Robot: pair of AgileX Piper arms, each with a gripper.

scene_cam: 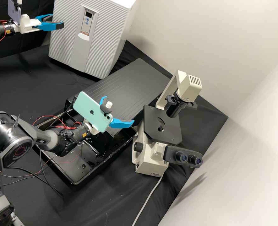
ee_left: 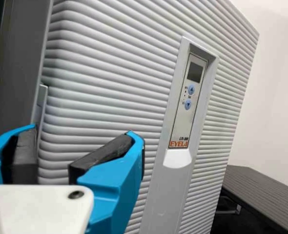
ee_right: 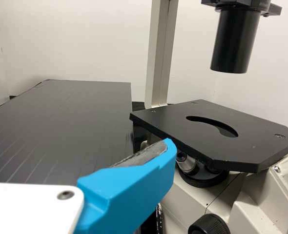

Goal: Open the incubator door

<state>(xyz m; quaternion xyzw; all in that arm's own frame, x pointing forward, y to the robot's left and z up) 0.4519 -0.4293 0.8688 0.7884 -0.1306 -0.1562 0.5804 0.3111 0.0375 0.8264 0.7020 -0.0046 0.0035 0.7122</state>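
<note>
Door (scene_cam: 109, 47) of the incubator (scene_cam: 124, 18), at the far end of the bench, looks closed; its ribbed front carries a panel (scene_cam: 88, 23). The left gripper (scene_cam: 57, 20) stands in front of the door near one side edge, fingers (ee_left: 117, 180) spread with a gap between them. Close to the incubator's foot lies a dark board (scene_cam: 139, 81), which runs on toward the microscope (scene_cam: 148, 164). A black tray (scene_cam: 74, 181) sits nearer, under the right arm (scene_cam: 11, 135), with wet patches inside. The right gripper (scene_cam: 118, 110) hangs over the board and tray, just beside the microscope, its fingers apart and nothing between them. A cable (scene_cam: 146, 201) trails from the microscope, and red wires (scene_cam: 52, 116) loop by the right arm.

Counted up: one incubator, one door, one panel with two blue buttons (ee_left: 191, 89), one board, one tray, one microscope with two eyepieces (scene_cam: 181, 157), two grippers, and two phones (scene_cam: 90, 110), one mounted on each arm.
</note>
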